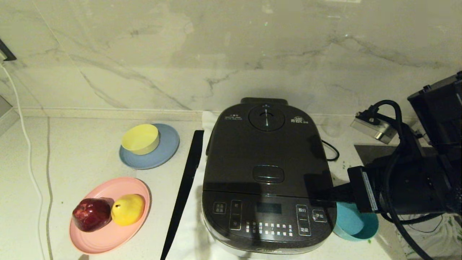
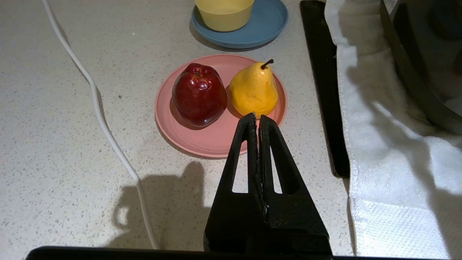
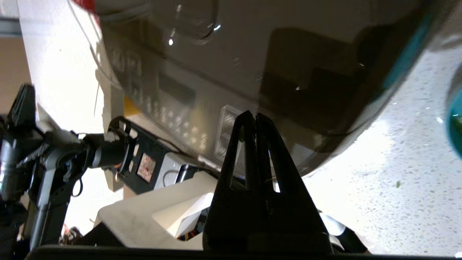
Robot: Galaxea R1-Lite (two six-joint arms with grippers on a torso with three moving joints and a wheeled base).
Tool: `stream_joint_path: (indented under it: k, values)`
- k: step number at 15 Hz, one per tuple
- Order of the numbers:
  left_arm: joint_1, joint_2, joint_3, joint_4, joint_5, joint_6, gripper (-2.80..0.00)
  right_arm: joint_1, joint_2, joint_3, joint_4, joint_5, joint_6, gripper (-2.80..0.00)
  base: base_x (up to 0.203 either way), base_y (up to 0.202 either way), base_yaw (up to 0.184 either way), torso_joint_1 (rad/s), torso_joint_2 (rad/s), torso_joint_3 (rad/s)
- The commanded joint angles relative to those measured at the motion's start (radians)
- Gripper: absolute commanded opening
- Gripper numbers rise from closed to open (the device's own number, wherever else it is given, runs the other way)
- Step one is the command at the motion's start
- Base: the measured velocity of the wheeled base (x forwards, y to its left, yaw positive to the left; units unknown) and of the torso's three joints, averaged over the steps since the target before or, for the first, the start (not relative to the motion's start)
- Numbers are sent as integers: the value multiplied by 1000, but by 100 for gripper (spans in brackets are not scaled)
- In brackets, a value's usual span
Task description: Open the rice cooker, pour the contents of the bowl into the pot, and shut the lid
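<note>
The dark grey rice cooker (image 1: 267,202) stands in the middle of the counter with its lid (image 1: 267,148) down, so the pot is hidden. My right gripper (image 1: 307,187) reaches in from the right and hovers shut and empty over the cooker's front right corner, near the button panel. In the right wrist view its shut tips (image 3: 253,116) sit over the buttons at the panel's right end. The teal bowl (image 1: 357,225) rests on the counter right of the cooker, partly under my right arm; its contents do not show. My left gripper (image 2: 257,116) hangs shut and empty above the counter.
A yellow bowl (image 1: 140,139) sits on a grey-blue plate (image 1: 168,151) at the back left. A pink plate (image 1: 108,234) holds a red apple (image 1: 92,213) and a yellow pear (image 1: 128,209). A black strip (image 1: 186,187) and a white towel (image 2: 389,151) lie left of the cooker. A white cable (image 1: 25,144) runs along the far left.
</note>
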Motion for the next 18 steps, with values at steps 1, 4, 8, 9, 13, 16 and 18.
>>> stream_joint_path:
  k: [1, 4, 8, 9, 13, 16, 18]
  values:
    - [1, -3, 9, 0, 0, 1, -280, 14, 4, 4, 3, 0, 3, -280, 0, 0, 0, 0, 0, 0]
    - [0, -3, 9, 0, 0, 1, -280, 14, 9, 15, 2, 2, 5, -280, 0, 0, 0, 0, 0, 0]
    - [0, -3, 9, 0, 0, 1, -280, 14, 2, 32, 2, 2, 5, -280, 0, 0, 0, 0, 0, 0]
    - [0, -3, 9, 0, 0, 1, -280, 14, 0, 34, 2, 2, 6, -280, 0, 0, 0, 0, 0, 0]
    - [0, -3, 9, 0, 0, 0, -280, 14, 1, 40, -1, 2, 34, -280, 0, 0, 0, 0, 0, 0]
    - [0, -3, 9, 0, 0, 0, -280, 13, 1, 44, 0, 2, 37, -280, 0, 0, 0, 0, 0, 0]
    - [2, -3, 9, 0, 0, 0, -280, 13, -6, 49, 0, 2, 39, -280, 0, 0, 0, 0, 0, 0]
